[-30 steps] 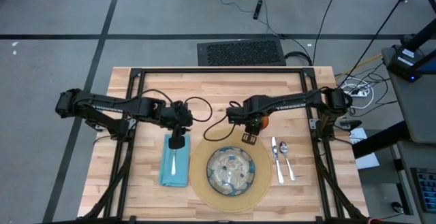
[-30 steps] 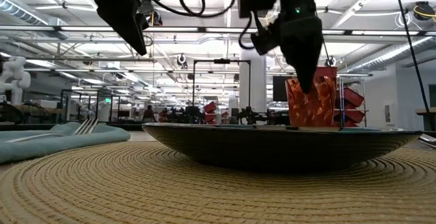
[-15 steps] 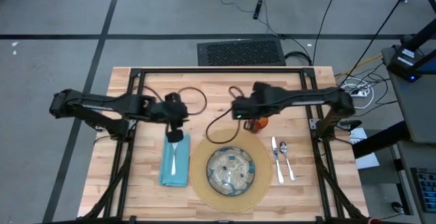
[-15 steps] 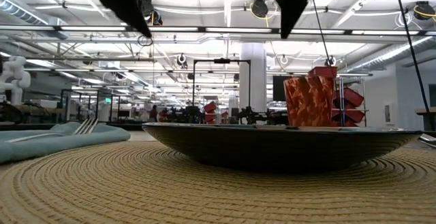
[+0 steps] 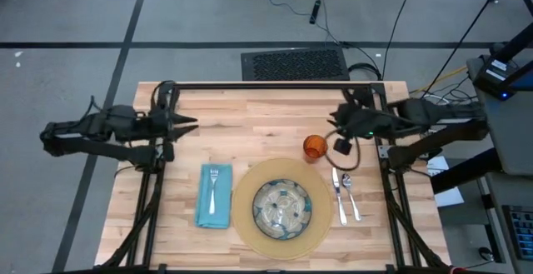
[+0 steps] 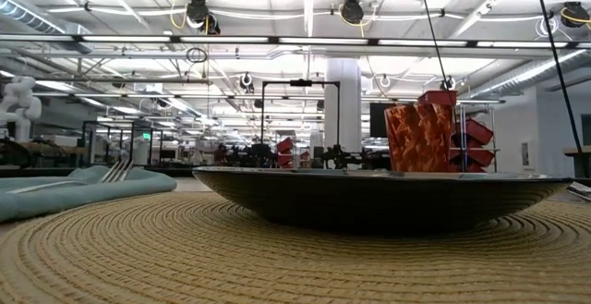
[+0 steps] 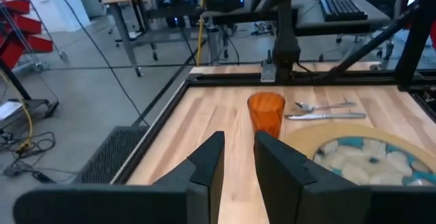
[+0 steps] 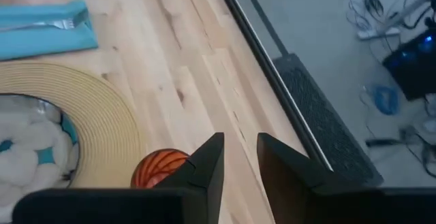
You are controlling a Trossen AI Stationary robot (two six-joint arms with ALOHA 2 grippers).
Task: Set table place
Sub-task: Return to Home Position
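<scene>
The round tan mat (image 5: 250, 228) lies near the table's front edge with the patterned glass bowl (image 5: 281, 205) on it. The teal napkin (image 5: 214, 195) lies left of the mat, and the silver fork (image 5: 213, 184) lies on the napkin. The knife (image 5: 339, 196) and spoon (image 5: 351, 192) lie right of the mat. The orange cup (image 5: 313, 147) stands upright on the table just beyond the mat. My left gripper (image 5: 193, 125) is part open and empty, high over the table's left side. My right gripper (image 5: 333, 117) is part open and empty, high, right of the cup.
Black frame rails (image 5: 266, 85) run along the table's far edge and down both sides. Bare wood (image 5: 250, 120) lies between the two grippers on the far half of the table. A floor grate (image 5: 296, 62) and cables lie beyond the table.
Both grippers have risen and drawn back. The left has gone from over the napkin toward the table's left edge. The right has gone from the cup toward the right edge. The cup stays upright on the table and the fork stays on the napkin.
</scene>
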